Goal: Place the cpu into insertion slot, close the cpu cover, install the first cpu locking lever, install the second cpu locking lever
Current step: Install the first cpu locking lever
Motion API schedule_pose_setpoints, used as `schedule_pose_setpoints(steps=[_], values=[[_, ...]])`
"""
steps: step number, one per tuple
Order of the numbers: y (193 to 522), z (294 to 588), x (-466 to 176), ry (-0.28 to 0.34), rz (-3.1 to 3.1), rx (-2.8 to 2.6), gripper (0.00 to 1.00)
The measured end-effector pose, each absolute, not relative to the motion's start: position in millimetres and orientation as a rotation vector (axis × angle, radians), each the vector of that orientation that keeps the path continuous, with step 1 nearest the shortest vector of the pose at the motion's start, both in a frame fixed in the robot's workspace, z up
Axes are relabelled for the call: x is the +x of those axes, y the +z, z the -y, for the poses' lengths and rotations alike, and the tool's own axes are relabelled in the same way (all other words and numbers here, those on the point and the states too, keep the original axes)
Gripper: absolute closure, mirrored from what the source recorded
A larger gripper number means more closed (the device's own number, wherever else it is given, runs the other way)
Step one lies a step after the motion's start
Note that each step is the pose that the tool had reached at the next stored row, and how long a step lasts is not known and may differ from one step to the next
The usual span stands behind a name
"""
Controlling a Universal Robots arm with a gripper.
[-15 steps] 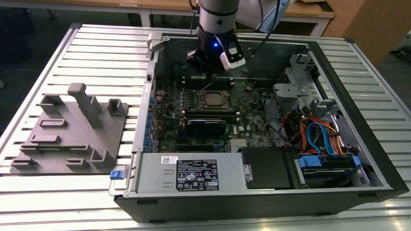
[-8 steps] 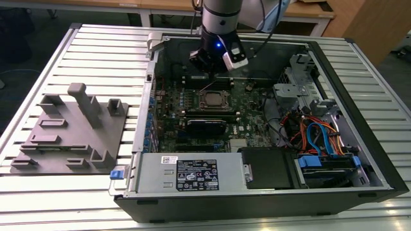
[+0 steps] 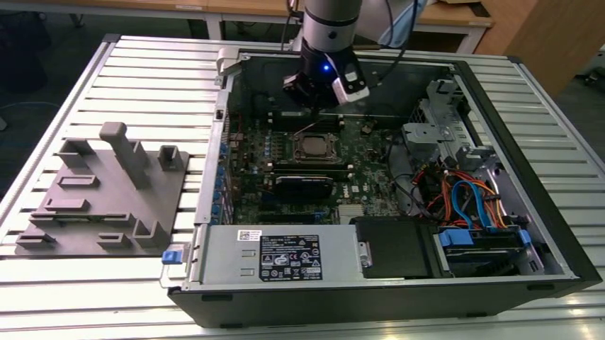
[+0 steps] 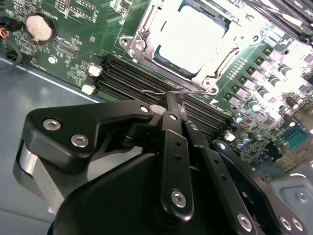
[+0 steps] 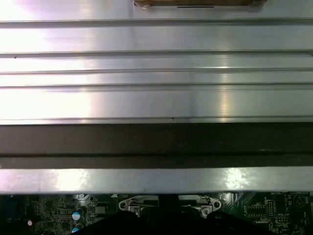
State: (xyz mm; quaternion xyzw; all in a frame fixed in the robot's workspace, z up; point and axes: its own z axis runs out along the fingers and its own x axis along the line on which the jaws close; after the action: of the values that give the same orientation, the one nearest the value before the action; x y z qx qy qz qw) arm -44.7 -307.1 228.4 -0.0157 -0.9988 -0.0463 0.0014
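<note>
My gripper [image 4: 171, 99] at the wire locking lever [image 4: 152, 91] beside the cpu [image 4: 195, 36].
Fingers [image 4: 171, 132] closed together, tips touching the lever; cpu seated under the shut cpu cover [image 4: 139, 45]. I'd press slowly so the wire cannot slip off.

The ribbed aluminium surface [image 3: 123, 71] reflects overhead light. Light wooden desks [image 3: 246, 8] stand along the far side, with a wooden panel [image 3: 543, 32] at the exterior view's right and grey floor [image 3: 588, 99] beside it.

Bright light; glare whitens cpu [image 4: 195, 36], streaks slatted table [image 5: 146, 68].
</note>
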Motion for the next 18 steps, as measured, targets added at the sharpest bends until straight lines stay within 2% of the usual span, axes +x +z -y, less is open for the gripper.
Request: schedule_pose_setpoints(steps=[18], values=[[215.2,307.1,-32.7,-0.144,3.135,-0.065,0.9]])
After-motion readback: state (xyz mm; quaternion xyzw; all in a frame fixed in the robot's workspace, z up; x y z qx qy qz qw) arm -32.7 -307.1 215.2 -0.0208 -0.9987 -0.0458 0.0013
